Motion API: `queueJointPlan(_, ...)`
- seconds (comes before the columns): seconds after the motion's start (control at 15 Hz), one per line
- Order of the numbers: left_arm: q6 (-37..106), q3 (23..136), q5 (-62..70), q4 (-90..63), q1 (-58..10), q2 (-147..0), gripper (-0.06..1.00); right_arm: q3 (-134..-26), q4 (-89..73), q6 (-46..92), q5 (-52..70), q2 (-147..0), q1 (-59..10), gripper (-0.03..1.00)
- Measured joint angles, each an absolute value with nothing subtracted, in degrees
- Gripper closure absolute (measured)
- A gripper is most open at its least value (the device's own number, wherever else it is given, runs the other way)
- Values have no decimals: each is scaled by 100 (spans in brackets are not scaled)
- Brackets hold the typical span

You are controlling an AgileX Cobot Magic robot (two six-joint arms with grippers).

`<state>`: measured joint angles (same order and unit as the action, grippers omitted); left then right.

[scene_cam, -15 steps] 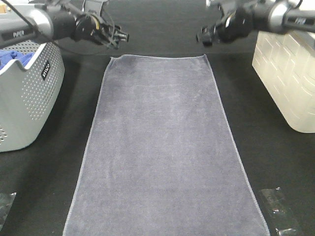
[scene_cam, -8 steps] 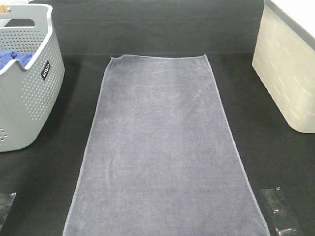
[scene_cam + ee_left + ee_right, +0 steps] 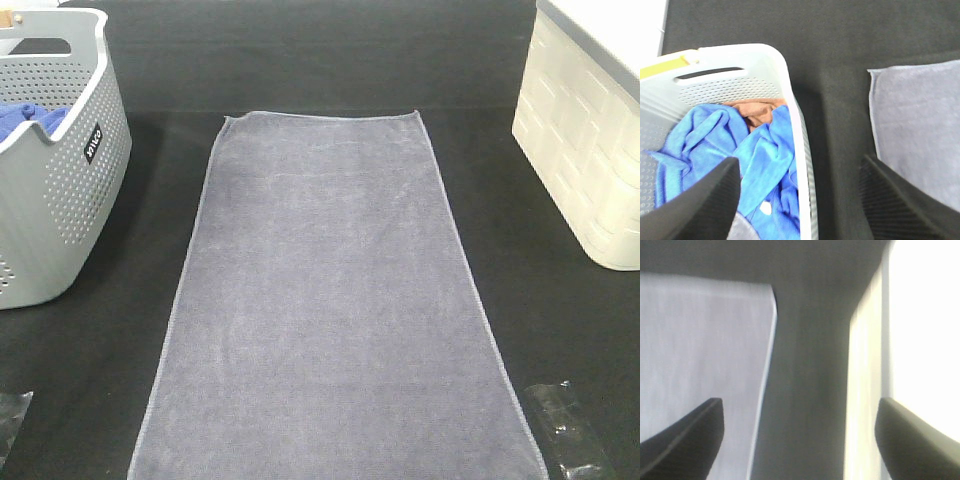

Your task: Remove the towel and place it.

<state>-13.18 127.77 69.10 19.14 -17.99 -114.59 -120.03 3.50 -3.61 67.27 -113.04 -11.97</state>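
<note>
The grey-lavender towel (image 3: pixel 330 300) lies spread flat and lengthwise on the black table, from the far edge to the near edge. Neither arm shows in the exterior high view. In the left wrist view my left gripper (image 3: pixel 800 200) is open and empty, high above the grey basket's rim (image 3: pixel 800 125), with a towel corner (image 3: pixel 915 125) off to one side. In the right wrist view my right gripper (image 3: pixel 800 440) is open and empty above the dark strip between the towel's edge (image 3: pixel 705 340) and the cream bin (image 3: pixel 920 340).
The grey perforated basket (image 3: pixel 60 200) stands at the left and holds a bright blue cloth (image 3: pixel 740 155) and an orange-brown cloth (image 3: pixel 757 111). A cream bin (image 3: pixel 590 140) stands at the right. Clear plastic scraps (image 3: pixel 565 430) lie at the near corners.
Both arms, which hovered over the towel's far corners a second ago, have withdrawn out of the exterior high view. The towel has not moved.
</note>
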Motion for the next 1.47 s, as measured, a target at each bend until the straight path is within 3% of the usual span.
queueJointPlan(0.33, -819, 11643, 6927, 1071, -1816, -10348, 30, -11058, 223, -138, 6927, -10371, -1197, 19)
queueJointPlan(1.0, -1226, 5644, 6973, 871, -1816, -5489, 30, -6698, -246, -115, 6979, -6429, -1197, 19)
queueJointPlan(1.47, -476, 3816, 6996, 470, -1816, -1948, 30, -4269, -246, -109, 6990, -4114, -1197, 19)
